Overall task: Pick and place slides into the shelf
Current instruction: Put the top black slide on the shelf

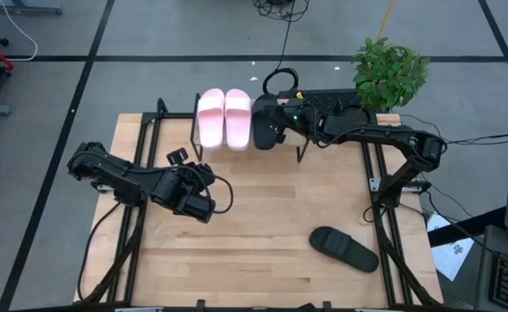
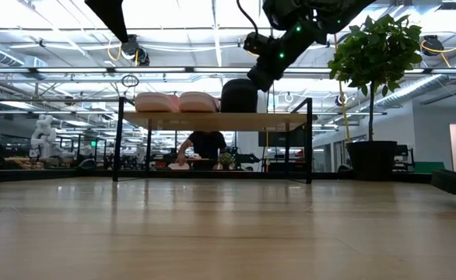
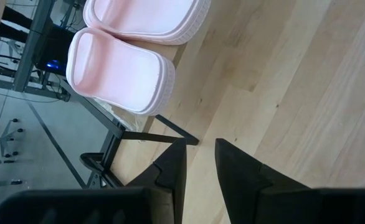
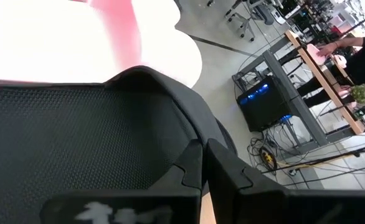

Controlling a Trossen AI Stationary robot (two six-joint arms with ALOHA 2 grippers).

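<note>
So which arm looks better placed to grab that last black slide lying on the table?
Probably the left gripper: it hovers empty over the table. The right gripper is shut on a black slide at the shelf, though the loose slide lies on its side.

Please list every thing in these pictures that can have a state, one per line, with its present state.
Two pale pink slide sandals: lying side by side on the shelf.
Black slide sandal at the shelf: on the top board beside the pink pair, right gripper at it.
Second black slide sandal: lying on the table, untouched.
Low wooden shelf: upright, holding three sandals.
Right gripper: fingers shut, on the black sandal.
Left gripper: over the table, empty.
</note>
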